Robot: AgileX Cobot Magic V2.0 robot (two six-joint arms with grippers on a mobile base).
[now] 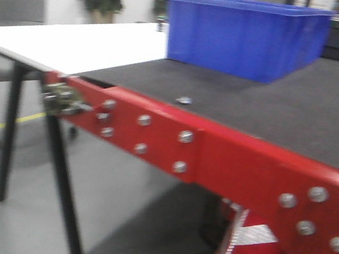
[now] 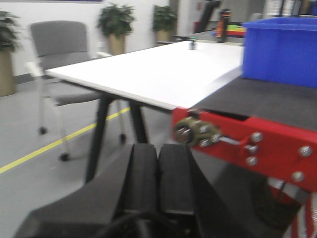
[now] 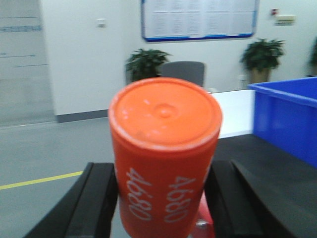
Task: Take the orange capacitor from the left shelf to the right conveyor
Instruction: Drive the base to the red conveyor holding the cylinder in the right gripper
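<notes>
Orange capacitor (image 3: 166,158) fills the right wrist view, gripped by the right claw (image 3: 159,198): one black finger (image 3: 96,201) presses its left side and the other its right. Its flat orange top faces the camera, and white "4680" runs along its side twice. Its base is out of frame, so I cannot tell whether it rests on anything. Just behind it and to the right lies the dark belt of the right conveyor (image 3: 247,158), with a blue bin (image 3: 292,114) on the belt's far right.

In the left wrist view the left claw (image 2: 158,178) is closed on nothing, its two black pads pressed together. It hangs near the conveyor's red front edge (image 2: 267,148).

From the front, the bin stands at the far side of the belt, and a small silvery speck (image 1: 184,100) lies near the front edge. A white tabletop (image 1: 73,42) adjoins the belt on the left.
</notes>
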